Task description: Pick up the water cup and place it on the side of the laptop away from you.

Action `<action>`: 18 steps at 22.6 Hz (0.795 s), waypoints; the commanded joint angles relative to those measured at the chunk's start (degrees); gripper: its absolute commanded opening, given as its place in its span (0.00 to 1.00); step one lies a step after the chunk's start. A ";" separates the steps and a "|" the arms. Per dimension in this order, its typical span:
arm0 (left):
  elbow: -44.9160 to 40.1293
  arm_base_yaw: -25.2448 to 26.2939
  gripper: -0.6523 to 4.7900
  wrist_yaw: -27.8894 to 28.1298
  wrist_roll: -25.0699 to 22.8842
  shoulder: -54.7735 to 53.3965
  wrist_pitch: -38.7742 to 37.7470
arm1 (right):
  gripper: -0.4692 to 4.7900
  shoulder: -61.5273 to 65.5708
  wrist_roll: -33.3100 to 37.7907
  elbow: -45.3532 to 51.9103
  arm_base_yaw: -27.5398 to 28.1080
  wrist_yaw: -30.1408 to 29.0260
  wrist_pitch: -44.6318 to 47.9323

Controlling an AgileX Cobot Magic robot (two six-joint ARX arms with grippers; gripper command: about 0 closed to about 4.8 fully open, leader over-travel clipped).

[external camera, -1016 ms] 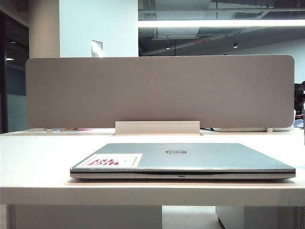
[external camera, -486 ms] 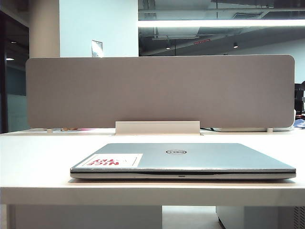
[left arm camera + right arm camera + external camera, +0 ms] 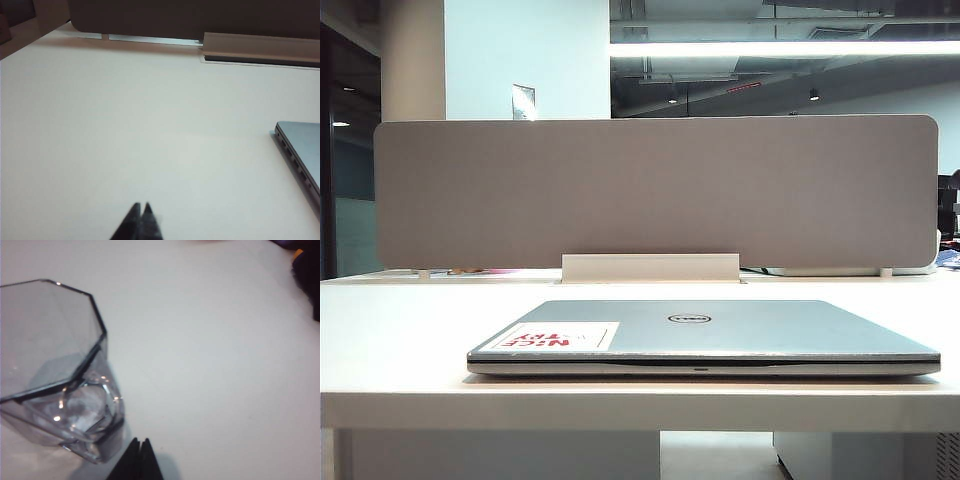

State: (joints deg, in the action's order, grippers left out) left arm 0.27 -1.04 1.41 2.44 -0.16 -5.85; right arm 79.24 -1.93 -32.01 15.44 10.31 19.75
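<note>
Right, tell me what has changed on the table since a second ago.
Nothing visibly changed in the exterior view: the laptop lies closed on the table, and neither arm shows there. The wrist views have no earlier pictures: the right gripper is shut beside the water cup; the left gripper is shut.

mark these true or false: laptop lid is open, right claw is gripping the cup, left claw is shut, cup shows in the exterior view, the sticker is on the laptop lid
1. The laptop lid is open. False: it lies closed and flat on the table.
2. The right claw is gripping the water cup. False: its tips are shut together beside the cup, holding nothing.
3. The left claw is shut. True: its tips meet above bare table, off the laptop's side edge.
4. The cup shows in the exterior view. False: only the right wrist view shows it.
5. A white sticker with red lettering is on the laptop lid. True.
</note>
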 commanded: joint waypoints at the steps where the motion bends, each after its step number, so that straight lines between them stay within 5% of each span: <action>1: 0.17 -0.04 0.11 -0.37 0.15 -0.07 0.33 | 0.08 -0.13 -1.62 -0.37 1.55 -0.11 0.57; 9: 0.17 -0.04 0.11 -0.35 0.15 -0.07 0.31 | 0.09 -4.26 -1.53 -0.28 2.03 0.11 -12.22; 14: 0.17 -0.04 0.11 -0.15 0.15 -0.07 0.35 | 0.22 -4.81 0.39 2.54 1.86 -3.15 -9.33; 16: 0.17 -0.04 0.11 -0.15 0.13 -0.07 0.35 | 0.39 -4.74 0.42 5.11 1.64 -5.64 -3.72; 18: 0.17 -0.04 0.11 -0.15 0.13 -0.07 0.37 | 0.41 -4.39 0.42 6.01 1.64 -5.99 -0.94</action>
State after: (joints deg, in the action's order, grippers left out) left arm 0.27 -1.04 1.45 2.44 -0.19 -5.85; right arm 74.67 -1.74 -26.22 17.08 4.89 14.79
